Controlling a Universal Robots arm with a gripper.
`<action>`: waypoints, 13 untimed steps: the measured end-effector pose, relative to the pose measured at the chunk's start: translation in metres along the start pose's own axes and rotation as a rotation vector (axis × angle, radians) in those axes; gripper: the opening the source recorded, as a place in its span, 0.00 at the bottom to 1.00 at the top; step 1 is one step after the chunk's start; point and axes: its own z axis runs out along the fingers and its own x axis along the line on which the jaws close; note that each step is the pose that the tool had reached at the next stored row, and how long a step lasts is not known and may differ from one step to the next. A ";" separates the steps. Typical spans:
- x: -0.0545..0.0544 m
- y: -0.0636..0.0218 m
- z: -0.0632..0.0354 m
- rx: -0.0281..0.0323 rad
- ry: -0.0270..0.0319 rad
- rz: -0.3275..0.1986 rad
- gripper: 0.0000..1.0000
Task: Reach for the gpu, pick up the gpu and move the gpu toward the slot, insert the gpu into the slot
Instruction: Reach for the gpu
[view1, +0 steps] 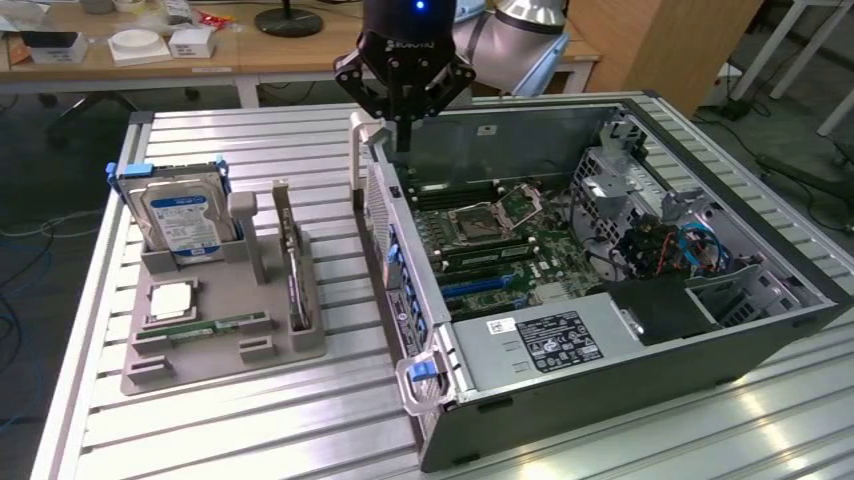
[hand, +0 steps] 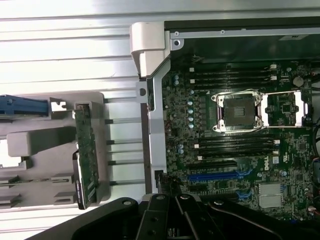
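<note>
My gripper (view1: 400, 128), clenched and empty, hangs well above and apart from the gpu (view1: 296, 285) standing edge-up in its holder (view1: 200, 352), so I should line up squarely over that thin edge.

Evenly bright, lit from overhead. Soft glare on the slatted table (view1: 774, 412) at five o'clock of the computer case (view1: 641, 388); same slats washed near-white in wrist view. Dim and shadowed inside the case.
</note>
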 end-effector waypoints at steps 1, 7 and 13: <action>0.001 -0.0002 0.0000 0.0000 0.0000 0.000 0.10; 0.009 -0.0011 -0.0002 0.0000 0.0000 0.000 0.10; 0.016 -0.0020 -0.0003 0.0000 0.0000 0.000 0.10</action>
